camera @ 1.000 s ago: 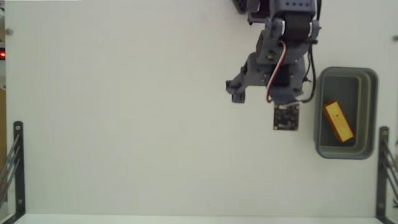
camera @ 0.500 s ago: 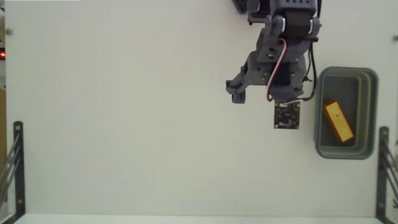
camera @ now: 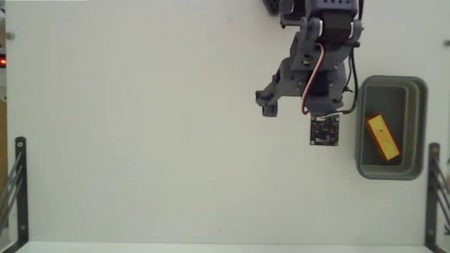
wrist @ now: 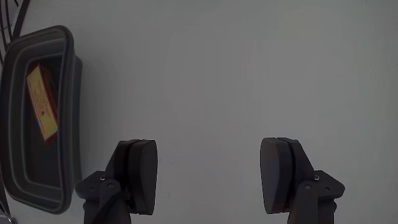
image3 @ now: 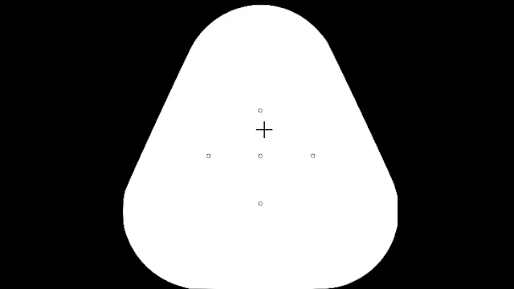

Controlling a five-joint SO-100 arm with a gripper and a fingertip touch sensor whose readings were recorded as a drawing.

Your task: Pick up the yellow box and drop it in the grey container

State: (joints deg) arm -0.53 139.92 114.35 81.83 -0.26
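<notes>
The yellow box [camera: 382,136] with its red label lies tilted inside the grey container [camera: 420,126] at the right of the fixed view. In the wrist view the box [wrist: 42,102] shows in the container [wrist: 73,124] at the left edge. My gripper [wrist: 208,177] is open, its two dark fingers [wrist: 138,177] spread wide over bare white table with nothing between them. It hangs to the right of the container in the wrist view. In the fixed view the arm [camera: 313,70] reaches down from the top, just left of the container, with one fingertip showing at its left.
The white table [camera: 140,126] stretches wide to the left of the arm. Black metal brackets stand at the lower left [camera: 20,190] and lower right [camera: 432,193] edges. A small circuit board [camera: 324,131] hangs from the wrist.
The arm has shifted only very slightly. The yellow box lies in the same place inside the container.
</notes>
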